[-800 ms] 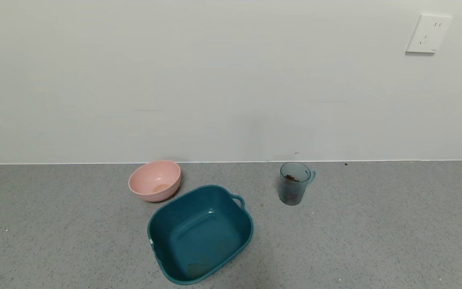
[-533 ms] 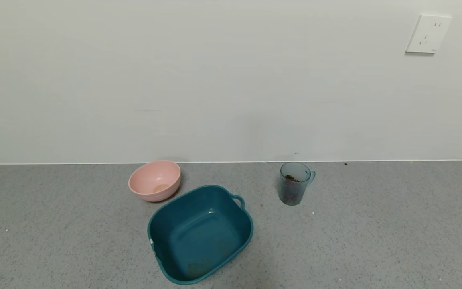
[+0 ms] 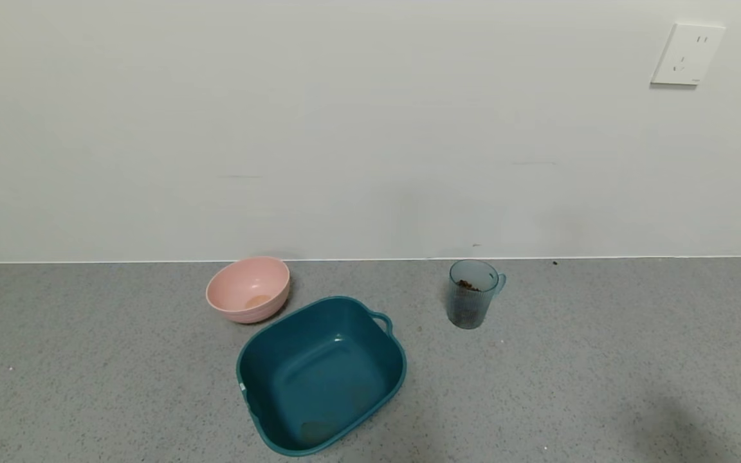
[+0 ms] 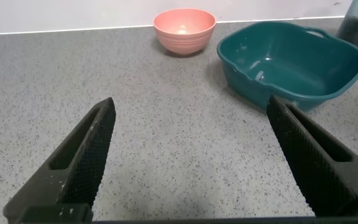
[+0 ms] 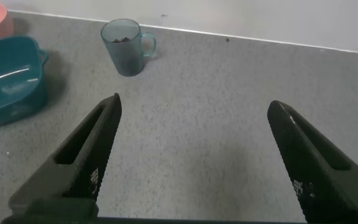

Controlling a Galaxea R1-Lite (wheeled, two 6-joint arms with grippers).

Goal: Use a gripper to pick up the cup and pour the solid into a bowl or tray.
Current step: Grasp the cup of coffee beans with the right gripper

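The blue-grey ribbed cup (image 3: 473, 294) stands upright on the grey counter, handle to the right, with dark brown bean-like pieces (image 3: 467, 284) inside. It also shows in the right wrist view (image 5: 125, 47). The teal tub (image 3: 321, 375) sits left of it and nearer, empty; it shows in the left wrist view (image 4: 291, 62). Neither gripper shows in the head view. My right gripper (image 5: 193, 109) is open and empty above bare counter, well short of the cup. My left gripper (image 4: 191, 109) is open and empty, short of the tub.
A round pink bowl (image 3: 249, 289) stands behind the tub's left side, near the wall. A white wall socket (image 3: 687, 54) is at the upper right. A faint shadow lies on the counter at the lower right of the head view.
A soft shadow has appeared on the counter at the lower right of the head view. The cup, tub and bowl have not moved.
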